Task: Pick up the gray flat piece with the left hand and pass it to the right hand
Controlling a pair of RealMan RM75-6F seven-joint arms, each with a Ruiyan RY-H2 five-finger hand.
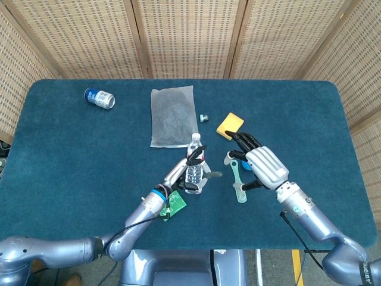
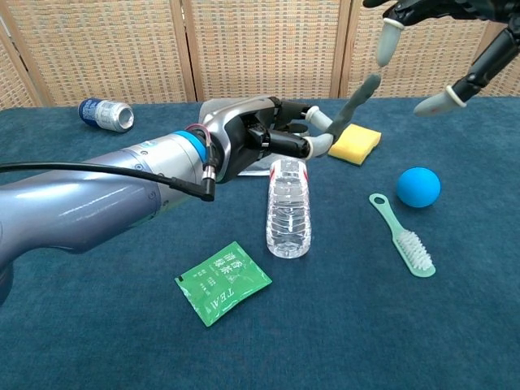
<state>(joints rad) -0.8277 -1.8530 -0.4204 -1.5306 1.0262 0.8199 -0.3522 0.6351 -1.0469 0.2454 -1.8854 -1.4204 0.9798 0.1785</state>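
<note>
The gray flat piece (image 2: 362, 92) is a narrow strip slanting up and to the right. My left hand (image 2: 272, 136) pinches its lower end above the table. In the head view the gray flat piece (image 1: 214, 174) pokes out to the right of my left hand (image 1: 189, 165). My right hand (image 2: 443, 36) hangs high at the top right with its fingers spread and nothing in them. One of its fingertips (image 2: 389, 42) is just above the strip's upper end; I cannot tell whether they touch. In the head view my right hand (image 1: 259, 162) hovers right of the strip.
Beneath the left hand lies a clear water bottle (image 2: 288, 210). A green tea packet (image 2: 223, 282) is near the front. A blue ball (image 2: 418, 187) and a green brush (image 2: 404, 237) lie under the right hand. Yellow sponge (image 1: 230, 126), small bolt (image 1: 203, 118), clear plastic bag (image 1: 173, 116) and can (image 1: 99, 98) sit farther back.
</note>
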